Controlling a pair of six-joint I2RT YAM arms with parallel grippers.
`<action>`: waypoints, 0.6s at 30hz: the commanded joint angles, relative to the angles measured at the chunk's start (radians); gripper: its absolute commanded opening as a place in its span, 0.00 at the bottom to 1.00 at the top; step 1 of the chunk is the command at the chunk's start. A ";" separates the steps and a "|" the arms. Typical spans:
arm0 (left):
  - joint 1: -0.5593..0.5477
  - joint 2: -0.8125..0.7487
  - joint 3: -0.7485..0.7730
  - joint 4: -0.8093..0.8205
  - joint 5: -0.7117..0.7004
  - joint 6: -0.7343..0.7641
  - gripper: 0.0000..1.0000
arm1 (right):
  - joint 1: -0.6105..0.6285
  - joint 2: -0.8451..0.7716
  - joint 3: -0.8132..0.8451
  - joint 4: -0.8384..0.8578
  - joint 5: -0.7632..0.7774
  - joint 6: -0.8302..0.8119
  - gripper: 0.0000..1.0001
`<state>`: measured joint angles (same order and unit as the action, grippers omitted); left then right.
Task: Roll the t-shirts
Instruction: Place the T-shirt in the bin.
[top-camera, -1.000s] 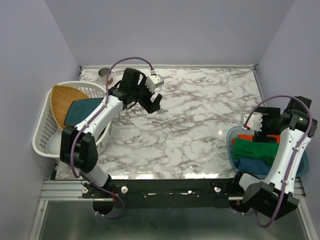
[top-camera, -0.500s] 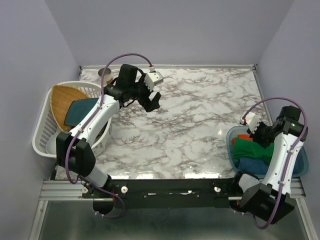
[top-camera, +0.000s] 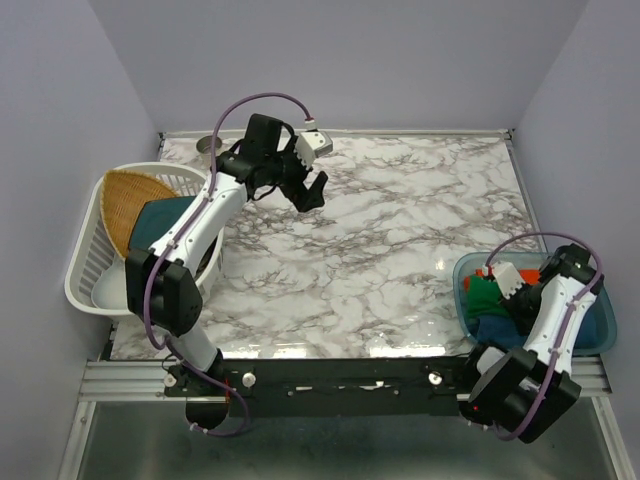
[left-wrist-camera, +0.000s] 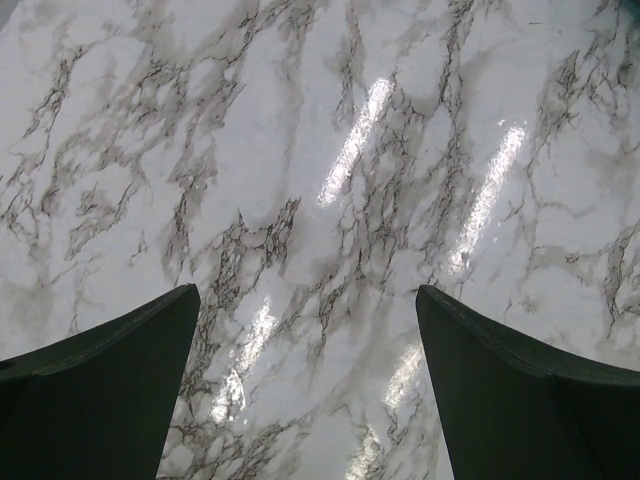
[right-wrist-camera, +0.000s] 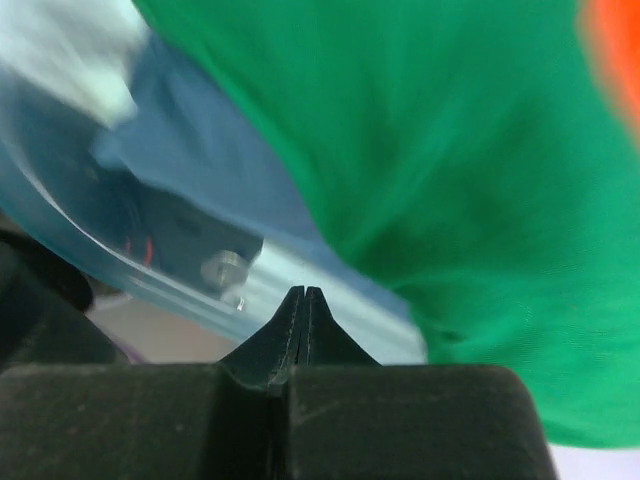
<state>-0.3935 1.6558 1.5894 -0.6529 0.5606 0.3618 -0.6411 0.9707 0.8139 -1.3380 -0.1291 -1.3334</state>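
The t-shirts lie bundled in a translucent blue bin (top-camera: 605, 335) at the right: a green one (top-camera: 483, 298) (right-wrist-camera: 450, 150), an orange-red one (top-camera: 486, 272) (right-wrist-camera: 615, 50) behind it, a blue one (top-camera: 498, 331) (right-wrist-camera: 215, 140) in front. My right gripper (right-wrist-camera: 303, 292) hangs low over the bin's near wall (right-wrist-camera: 150, 270), shut, with nothing between its fingers; the green cloth lies just to the right of the tips. In the top view its tips are hidden under the wrist. My left gripper (top-camera: 312, 190) (left-wrist-camera: 307, 290) hovers open over bare marble at the back left.
A white laundry basket (top-camera: 85, 265) at the left edge holds a tan wicker tray (top-camera: 125, 200) and a dark teal plate (top-camera: 160, 220). A small metal cup (top-camera: 210, 147) stands at the back left corner. Purple walls close in the table.
My right gripper has shut and come down and toward me into the bin beside the green t-shirt. The left arm has risen a little, still open.
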 joint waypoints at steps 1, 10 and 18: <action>0.005 0.032 0.029 -0.027 0.018 -0.033 0.99 | -0.065 0.036 -0.044 0.052 0.221 -0.075 0.01; 0.005 0.053 0.063 -0.054 0.004 -0.014 0.99 | -0.152 0.216 0.034 0.325 0.309 -0.084 0.01; 0.005 0.071 0.066 -0.047 0.019 -0.032 0.99 | -0.180 0.382 0.184 0.421 0.229 -0.015 0.01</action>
<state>-0.3935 1.7103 1.6306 -0.6891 0.5602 0.3428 -0.8120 1.3117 0.8993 -1.0088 0.1425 -1.3960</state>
